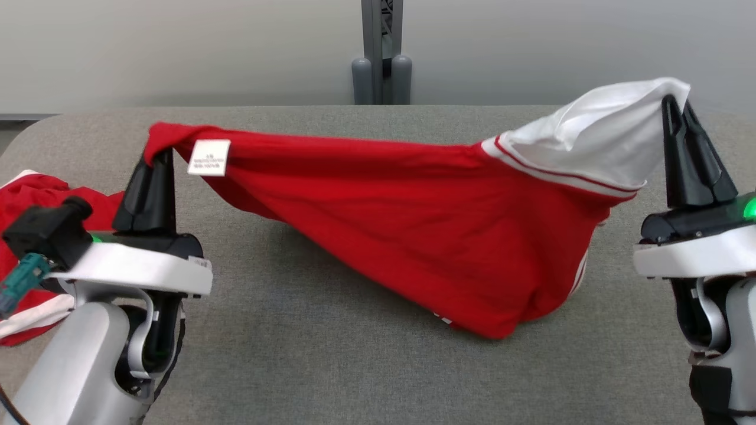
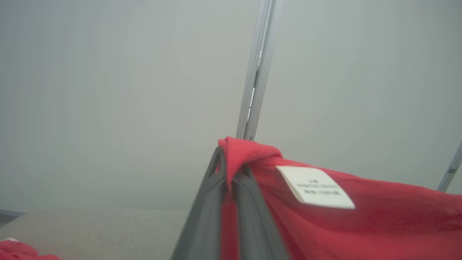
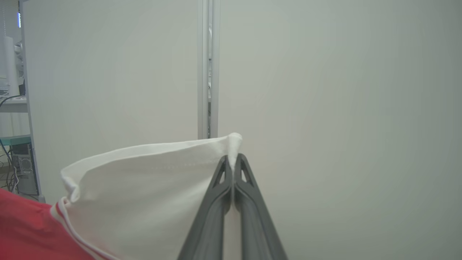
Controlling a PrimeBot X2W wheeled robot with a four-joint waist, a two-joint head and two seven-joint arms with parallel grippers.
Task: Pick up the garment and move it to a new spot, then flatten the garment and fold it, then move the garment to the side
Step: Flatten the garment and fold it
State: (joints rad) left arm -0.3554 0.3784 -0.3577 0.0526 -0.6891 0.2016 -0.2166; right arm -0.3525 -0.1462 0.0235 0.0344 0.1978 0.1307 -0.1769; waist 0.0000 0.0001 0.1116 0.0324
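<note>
A red garment [image 1: 413, 236] hangs stretched between two robot arms above a grey counter [image 1: 295, 354], its upper edge running almost level from left to right while its loose middle sags toward the near right, where the lowest fold comes down to the counter top. The left fingers [image 1: 158, 171], pressed together, pinch a red corner of the cloth at the left end; the fabric wraps over their tips, and in the left wrist view a strip of red runs down between them. A white label [image 1: 208, 157] printed with small dark text too fine to read hangs on the cloth just right of that grip. At the right end the garment turns into a white section [image 1: 596, 141], set off from the red by thin red-and-white striped trim, and the right fingers [image 1: 678, 118], also closed, clamp the far upper corner of that white cloth, holding it a little higher than the left end. A green light [image 1: 750, 208] glows on the right wrist. A second red garment [image 1: 35, 195] with white trim lies crumpled at the counter's left edge, partly behind the left arm. Beyond the counter's far edge a grey metal post [image 1: 382, 53] rises against a pale wall [image 1: 177, 47].
</note>
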